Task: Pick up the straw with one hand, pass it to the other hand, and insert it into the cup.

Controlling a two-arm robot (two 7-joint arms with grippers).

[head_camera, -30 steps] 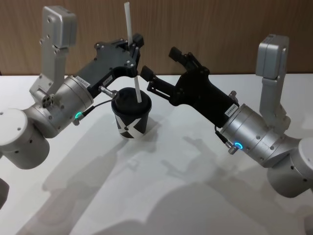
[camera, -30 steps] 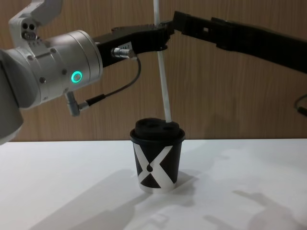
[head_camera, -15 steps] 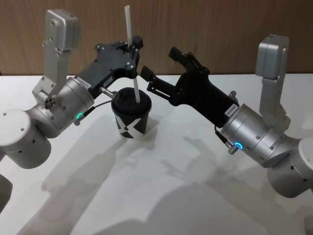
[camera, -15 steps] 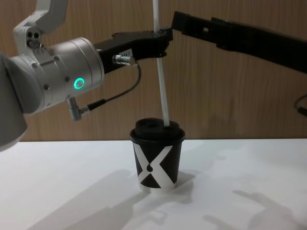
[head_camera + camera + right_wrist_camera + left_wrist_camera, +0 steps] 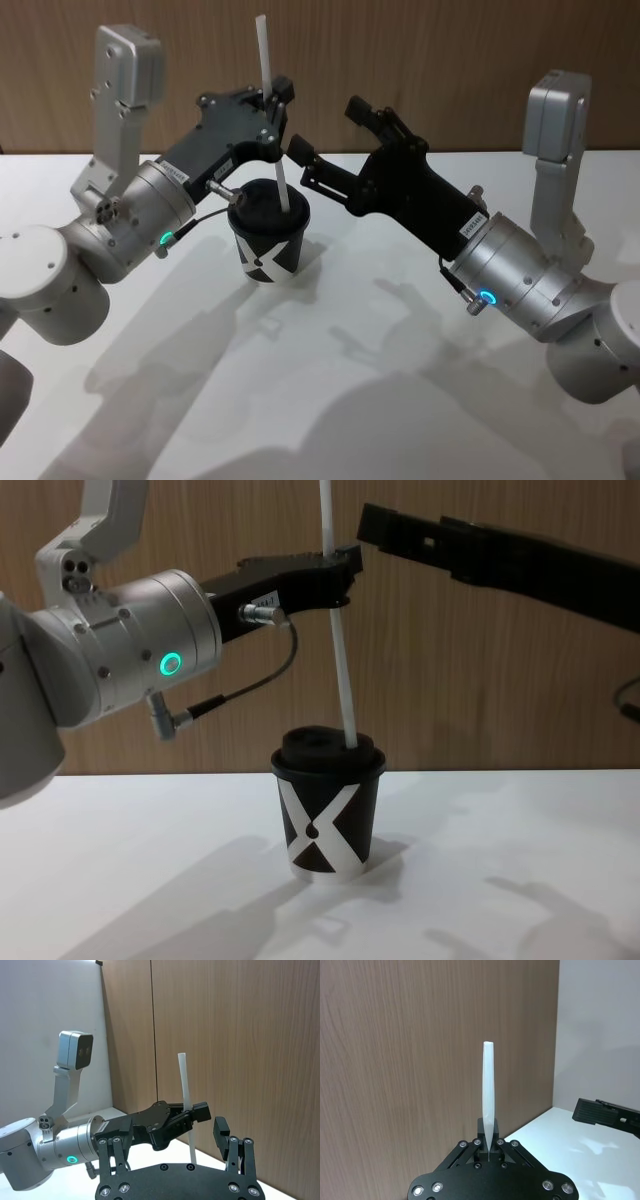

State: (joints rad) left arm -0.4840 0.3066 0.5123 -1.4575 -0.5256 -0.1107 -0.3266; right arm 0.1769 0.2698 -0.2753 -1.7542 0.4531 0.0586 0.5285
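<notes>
The straw (image 5: 340,640) stands nearly upright with its lower end on the domed lid of the cup (image 5: 329,810), at or just inside the lid's opening; most of its length is above the lid, so I judge the insertion only begun. The cup sits upright on the white table (image 5: 330,400), between the two arms. The left gripper (image 5: 272,108) is closed on the straw's upper part, its fingers pinched tight around it in the left wrist view, with a short length of straw sticking up above them. Compared with half a second ago and a second ago, the straw's tip has settled a little against the lid's hole and the left arm's silver wrist has shifted slightly, while the straw has come down a little; that suggests it is being lowered into the lid. The right gripper (image 5: 325,140) hangs just beside the straw with its fingers spread apart and holding nothing, unmoved over that second. What remains, I judge, is sliding the straw down through the lid and letting go.
</notes>
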